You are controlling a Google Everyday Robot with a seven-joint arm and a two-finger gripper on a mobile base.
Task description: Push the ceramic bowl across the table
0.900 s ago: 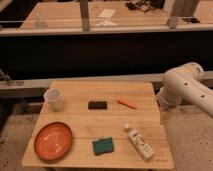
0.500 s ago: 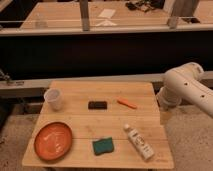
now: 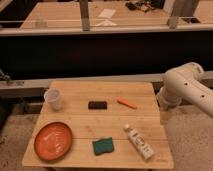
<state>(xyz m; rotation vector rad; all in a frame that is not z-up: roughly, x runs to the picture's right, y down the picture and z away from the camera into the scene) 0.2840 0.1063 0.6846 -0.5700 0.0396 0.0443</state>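
The orange-red ceramic bowl [image 3: 53, 141] sat at the near corner of the light plank table [image 3: 75, 117], on the opposite side from the pincer [image 3: 164, 116] and well apart from it, with nothing touching it. Between bowl and pincer, along the near edge, lay a green sponge [image 3: 102, 146] and, nearer the pincer, a white tube [image 3: 139, 142] on its side. Farther back, a small black block [image 3: 97, 105] and an orange stick-like item [image 3: 127, 103] lay mid-table, the orange one closer to the pincer. A white translucent cup [image 3: 53, 98] stood beyond the bowl, about as far from the pincer as the bowl was. The pincer hung below the white arm [image 3: 182, 87], just beside the table's edge; whether it was apart or together could not be told. Behind ran a long wooden bench [image 3: 60, 15] with metal rails. By these signs the push had not begun: the approach, contact with the rim and the slide across the table all remained.
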